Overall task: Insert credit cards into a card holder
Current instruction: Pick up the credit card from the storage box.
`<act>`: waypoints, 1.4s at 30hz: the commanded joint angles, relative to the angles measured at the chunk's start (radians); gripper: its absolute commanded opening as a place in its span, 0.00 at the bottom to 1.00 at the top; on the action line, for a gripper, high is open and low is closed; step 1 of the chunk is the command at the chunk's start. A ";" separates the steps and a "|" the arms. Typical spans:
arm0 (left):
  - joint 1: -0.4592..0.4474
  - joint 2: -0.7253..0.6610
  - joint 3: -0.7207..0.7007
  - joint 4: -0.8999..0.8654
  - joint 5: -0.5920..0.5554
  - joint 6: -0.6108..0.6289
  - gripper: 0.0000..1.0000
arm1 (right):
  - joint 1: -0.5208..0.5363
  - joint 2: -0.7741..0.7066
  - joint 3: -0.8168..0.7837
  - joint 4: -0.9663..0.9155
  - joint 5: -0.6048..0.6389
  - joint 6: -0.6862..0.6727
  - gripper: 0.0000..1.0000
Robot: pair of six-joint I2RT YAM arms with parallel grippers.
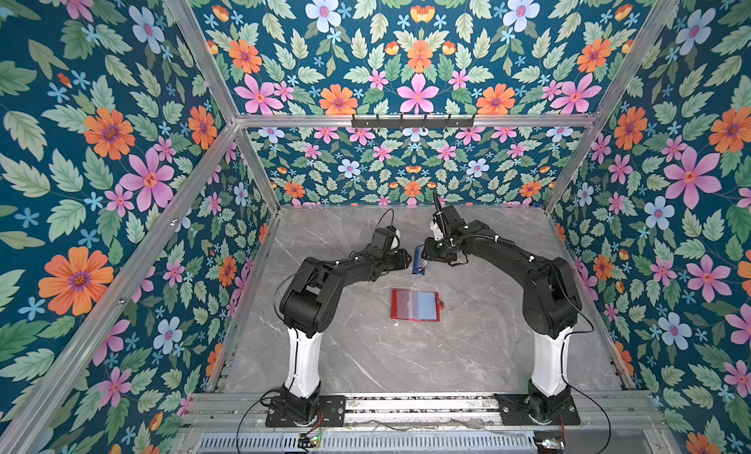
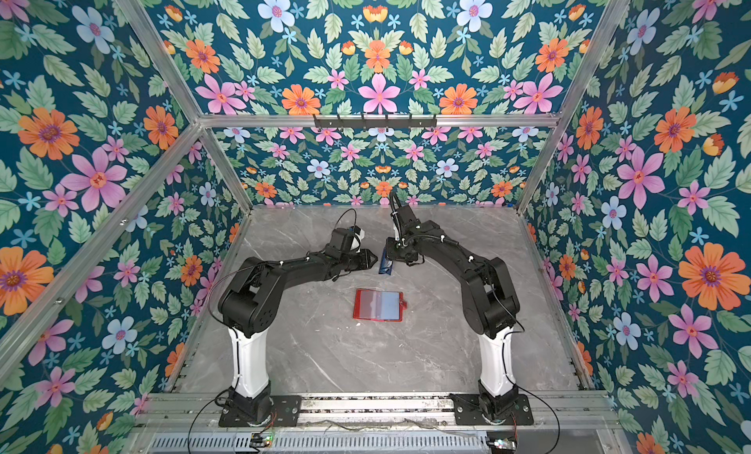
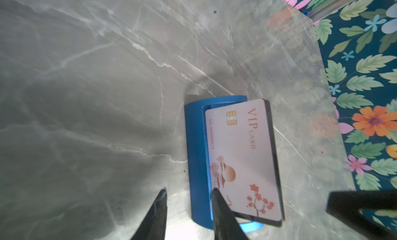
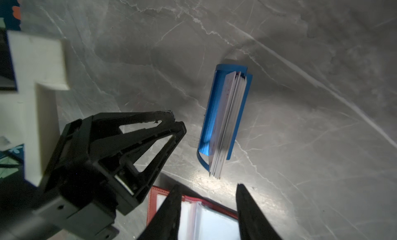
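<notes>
The card holder (image 1: 415, 305) (image 2: 378, 305), a red wallet, lies open on the marble table, its clear sleeves facing up; its far edge (image 4: 193, 215) shows in the right wrist view. Several credit cards (image 4: 227, 125) stand on edge in a small blue rack (image 1: 419, 262) (image 2: 385, 265) behind it. The front one is a white VIP card (image 3: 242, 159). My left gripper (image 3: 189, 190) (image 4: 178, 120) hovers just left of the rack (image 3: 196, 159), open and holding nothing. Close on the rack's other side my right gripper (image 4: 208, 185) (image 1: 424, 253) is open and empty.
Floral walls and aluminium posts (image 1: 260, 175) enclose the table on three sides. A metal rail (image 1: 406, 405) with both arm bases runs along the front edge. A black hook bar (image 1: 412, 121) hangs on the back wall.
</notes>
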 commanded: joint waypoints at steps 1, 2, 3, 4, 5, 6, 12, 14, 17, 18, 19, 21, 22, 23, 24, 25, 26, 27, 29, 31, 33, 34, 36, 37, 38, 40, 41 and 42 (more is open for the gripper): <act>0.004 0.034 0.020 0.050 0.086 -0.018 0.38 | -0.005 0.036 0.051 -0.079 0.032 -0.006 0.44; 0.004 0.045 0.026 0.052 0.092 -0.023 0.38 | -0.008 0.048 0.065 -0.084 0.030 -0.005 0.44; 0.004 0.053 0.031 0.052 0.097 -0.026 0.38 | -0.011 0.059 0.077 -0.088 0.026 -0.006 0.43; 0.004 0.061 0.033 0.058 0.109 -0.028 0.38 | -0.013 0.069 0.090 -0.092 0.022 -0.007 0.43; 0.005 0.068 0.034 0.068 0.124 -0.033 0.39 | -0.013 0.079 0.097 -0.094 0.020 -0.008 0.43; 0.004 0.073 0.036 0.073 0.136 -0.034 0.38 | -0.013 0.086 0.104 -0.093 0.017 -0.008 0.43; 0.001 0.086 0.030 0.090 0.176 -0.046 0.37 | -0.015 0.131 0.154 -0.115 0.003 -0.013 0.43; -0.003 0.088 0.030 0.089 0.188 -0.050 0.36 | -0.015 0.146 0.170 -0.126 0.005 -0.015 0.43; -0.011 0.087 0.027 0.088 0.193 -0.058 0.34 | -0.015 0.159 0.185 -0.141 0.008 -0.019 0.42; -0.014 0.087 0.028 0.088 0.196 -0.060 0.34 | -0.016 0.163 0.188 -0.145 0.013 -0.021 0.42; -0.016 0.088 0.029 0.088 0.200 -0.061 0.34 | -0.015 0.167 0.191 -0.151 0.018 -0.022 0.42; -0.017 0.088 0.030 0.086 0.191 -0.061 0.34 | -0.015 0.169 0.197 -0.159 0.028 -0.027 0.42; -0.017 0.087 0.032 0.080 0.178 -0.061 0.34 | -0.015 0.170 0.199 -0.162 0.034 -0.030 0.42; -0.017 0.088 0.037 0.068 0.162 -0.056 0.34 | -0.015 0.170 0.201 -0.164 0.040 -0.031 0.42; -0.016 0.090 0.044 0.055 0.150 -0.050 0.34 | -0.015 0.171 0.202 -0.167 0.044 -0.032 0.42; -0.017 0.093 0.054 0.036 0.134 -0.042 0.35 | -0.015 0.173 0.207 -0.171 0.049 -0.037 0.42; -0.016 0.096 0.063 0.023 0.120 -0.037 0.35 | -0.016 0.176 0.213 -0.174 0.051 -0.041 0.41; -0.017 0.098 0.069 0.016 0.111 -0.034 0.36 | -0.015 0.179 0.215 -0.174 0.049 -0.047 0.41; -0.017 0.101 0.078 0.011 0.087 -0.033 0.37 | -0.015 0.185 0.226 -0.181 0.048 -0.055 0.41; -0.016 0.103 0.085 0.008 0.068 -0.031 0.38 | -0.017 0.193 0.235 -0.182 0.041 -0.068 0.41; -0.016 0.111 0.094 0.007 0.059 -0.031 0.39 | -0.018 0.197 0.239 -0.179 0.030 -0.083 0.40; -0.016 0.118 0.101 0.007 0.058 -0.031 0.39 | -0.020 0.199 0.243 -0.180 0.026 -0.087 0.40; -0.016 0.133 0.115 0.004 0.063 -0.031 0.39 | -0.025 0.206 0.251 -0.183 0.015 -0.094 0.40; -0.016 0.139 0.122 0.004 0.069 -0.031 0.39 | -0.026 0.210 0.256 -0.184 0.007 -0.099 0.40; -0.016 0.147 0.128 0.001 0.071 -0.033 0.38 | -0.028 0.216 0.261 -0.188 0.005 -0.103 0.40; -0.016 0.155 0.134 -0.002 0.070 -0.035 0.37 | -0.028 0.225 0.274 -0.197 0.000 -0.114 0.40; -0.016 0.158 0.135 -0.008 0.067 -0.036 0.36 | -0.029 0.230 0.282 -0.202 -0.003 -0.119 0.39; -0.016 0.162 0.138 -0.014 0.065 -0.036 0.35 | -0.030 0.239 0.291 -0.209 -0.005 -0.121 0.39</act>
